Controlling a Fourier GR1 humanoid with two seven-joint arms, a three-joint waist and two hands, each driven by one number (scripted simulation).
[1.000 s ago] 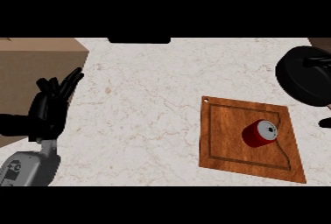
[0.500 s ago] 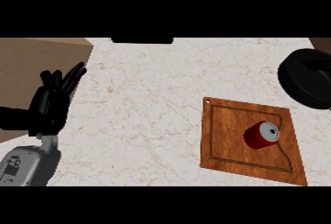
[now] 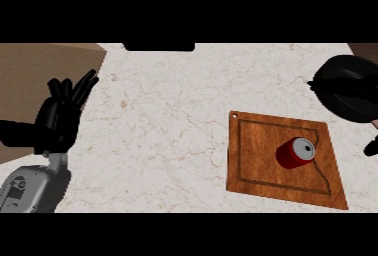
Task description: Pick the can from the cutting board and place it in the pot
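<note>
A red can (image 3: 295,152) with a silver top stands upright on the wooden cutting board (image 3: 258,170), toward the board's right half. The black pot (image 3: 353,90) stands at the counter's far right, above the board and partly cut off by the view's edge. My left hand (image 3: 57,119) rests open at the left edge, fingers pointing up, far from the can. Part of my black right hand (image 3: 371,147) shows at the right edge, its fingers reaching in across the pot and not touching the can.
The pale marble counter (image 3: 162,130) spreads between my left hand and the board. Its left edge runs beside a brown floor area (image 3: 37,75). A dark object (image 3: 159,47) sits at the counter's far edge.
My left hand has hardly moved and its fingers still point upward. A black part of my right hand now shows at the right edge. The can, board and pot have stayed put.
</note>
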